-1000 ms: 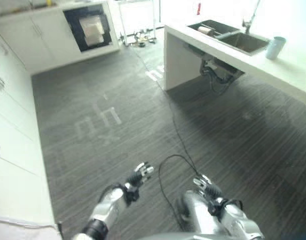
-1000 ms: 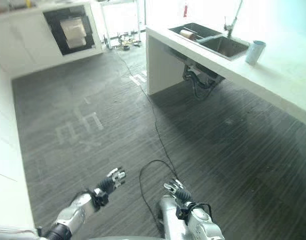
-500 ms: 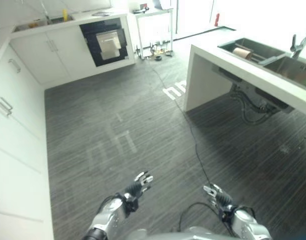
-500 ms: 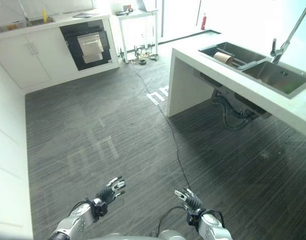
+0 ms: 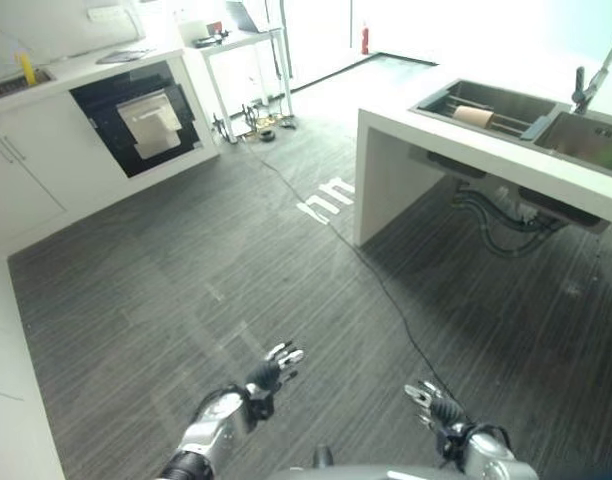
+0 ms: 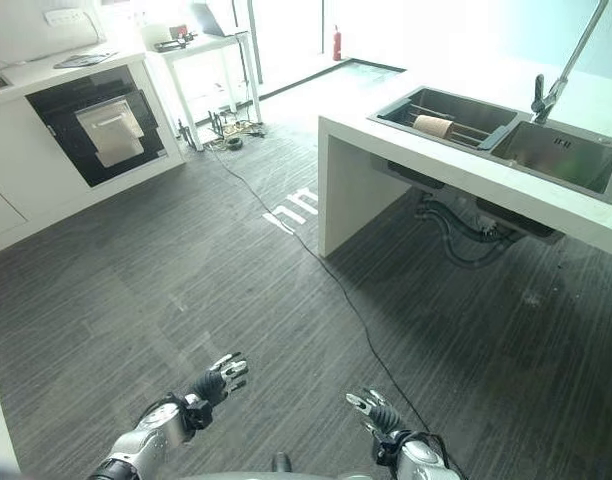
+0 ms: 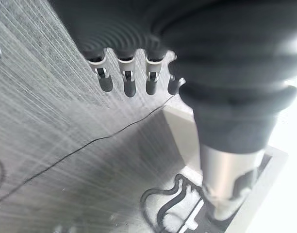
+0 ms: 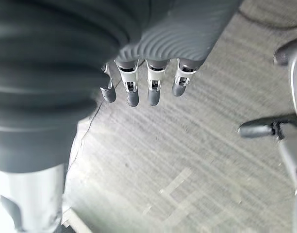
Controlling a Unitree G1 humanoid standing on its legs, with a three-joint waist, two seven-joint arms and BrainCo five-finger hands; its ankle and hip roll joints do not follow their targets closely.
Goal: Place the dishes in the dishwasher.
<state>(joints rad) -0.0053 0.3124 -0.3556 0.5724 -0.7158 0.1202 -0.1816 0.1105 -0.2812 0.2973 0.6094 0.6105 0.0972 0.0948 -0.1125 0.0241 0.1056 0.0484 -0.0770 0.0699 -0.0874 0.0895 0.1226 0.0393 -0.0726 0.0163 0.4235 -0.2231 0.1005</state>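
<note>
Dishes: I can make out none as plates or bowls; the only candidate is a tan, roll-shaped thing (image 6: 433,126) lying on the rack in the sink's left basin (image 6: 426,104). It is too small for me to say what it is.
Dishwasher: I cannot pick it out with certainty. A dark-fronted appliance (image 5: 141,130) sits in the white cabinets across the floor, well apart from the sink; it may be an oven instead.
Handling: if that thing is a cup or bowl, I judge it stiff, light, breakable and possibly wet and slick. I would take it round the body or pinch the rim between thumb and fingers, and hold it level.
Counter: the white island (image 5: 406,140) holds two basins with a tap (image 6: 549,92) beside the right one.
Left hand: my left hand (image 5: 265,375) hangs low over the dark striped floor (image 5: 186,270), fingers (image 7: 128,82) straight and spread, holding nothing.
Right hand: my right hand (image 6: 378,413) hangs low beside it, fingers (image 8: 132,87) straight and apart, empty.
Pose: both arms point forward, well away from the sink, so I judge the reach has not begun.
</note>
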